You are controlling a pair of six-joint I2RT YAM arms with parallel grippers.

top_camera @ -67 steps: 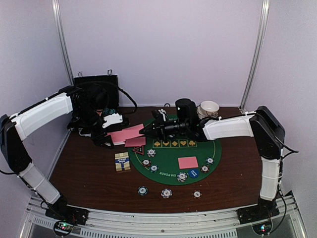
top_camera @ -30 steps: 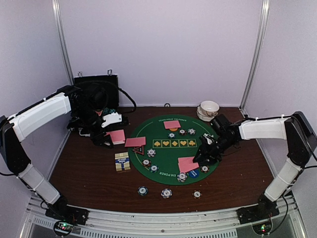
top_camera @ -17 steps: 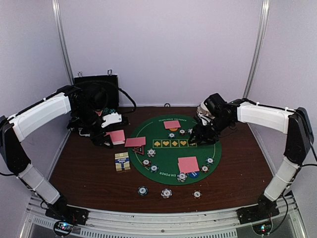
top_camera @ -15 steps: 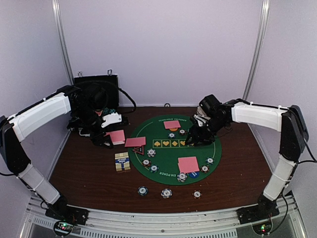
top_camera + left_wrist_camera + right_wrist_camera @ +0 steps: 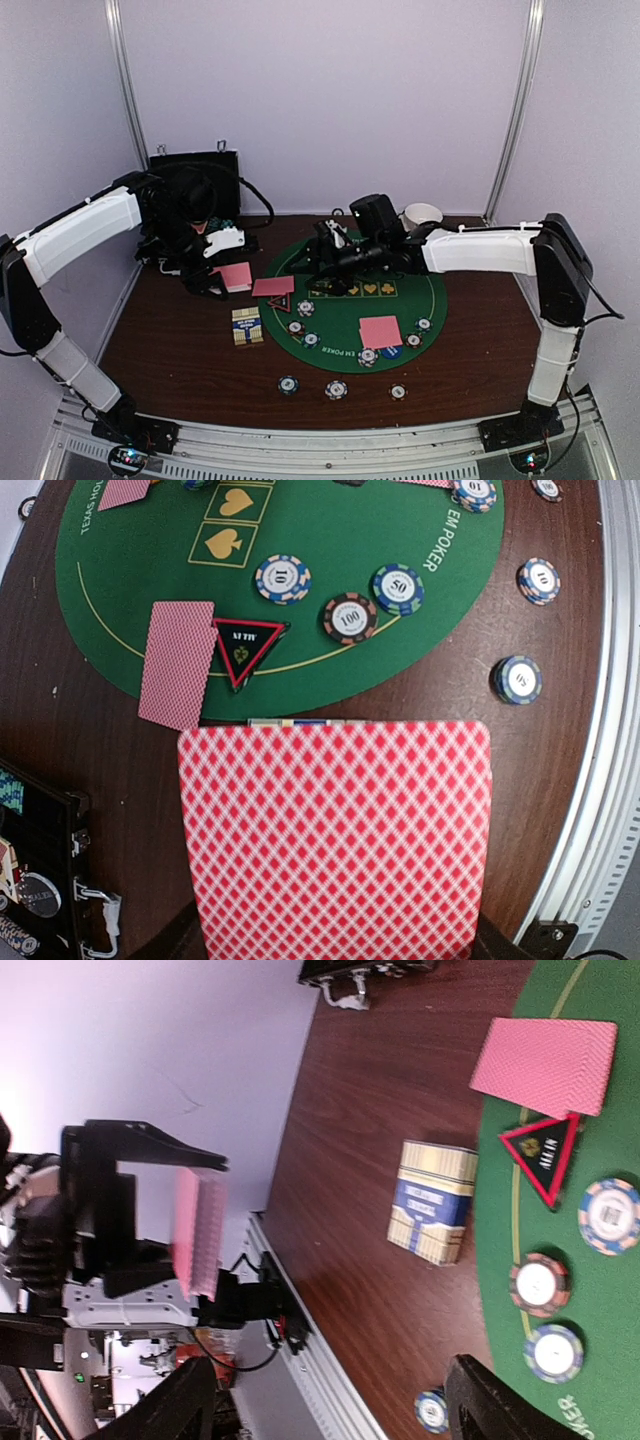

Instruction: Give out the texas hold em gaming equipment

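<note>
My left gripper is shut on a deck of pink-backed playing cards, held above the brown table left of the green mat. The deck fills the lower left wrist view and hides the fingers. On the mat's left edge a single card lies beside the black-and-red triangular marker. More cards lie on the mat's right half. Poker chips dot the mat, and others sit on the table in front. My right gripper hangs open and empty over the mat's back left, facing the deck.
A blue-and-cream card box lies on the table left of the mat. The black hard case stands open at the back left, behind my left arm. White bowls are stacked at the back right. The metal rail runs along the near edge.
My right arm left the cards on the mat's right half, swung round the back and reached left across the mat, its jaws opening wider. The left arm and deck stayed still.
</note>
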